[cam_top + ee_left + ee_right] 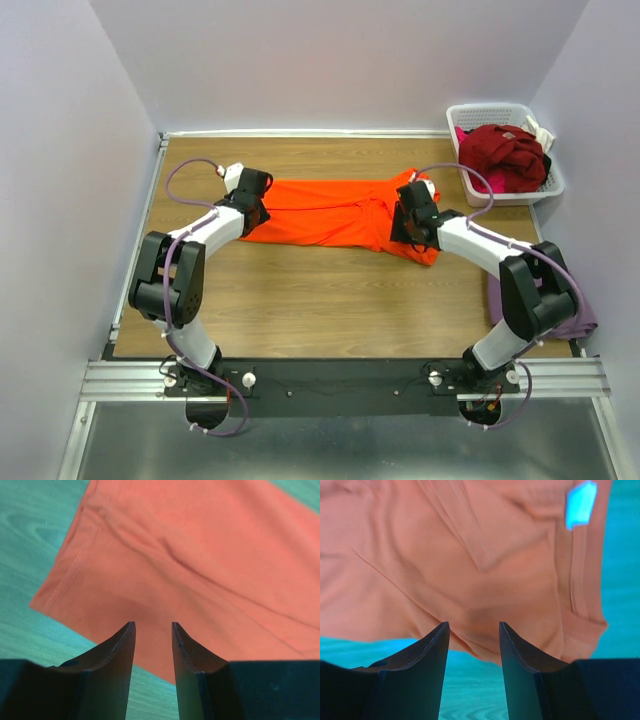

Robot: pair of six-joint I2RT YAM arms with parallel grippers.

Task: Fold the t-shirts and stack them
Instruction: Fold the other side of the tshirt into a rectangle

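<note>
Orange t-shirt (330, 212) lies as a long strip across the middle of the table (330, 300), centre of the top view, seemingly doubled lengthwise going by its creases. It is soft, light and limp, so I expect it to sag and slide; its 2 ends look the best holds, the hem corner and the collar end by the small neck label (581, 504). My left gripper (153, 625) hovers over the left edge, jaws spread, pinching nothing; my right gripper (472, 625) stands spread above the right end. Bare wood below the shirt gives room; the basket (480, 108) at upper right, holding a dark red t-shirt (505, 155), sits well apart
</note>
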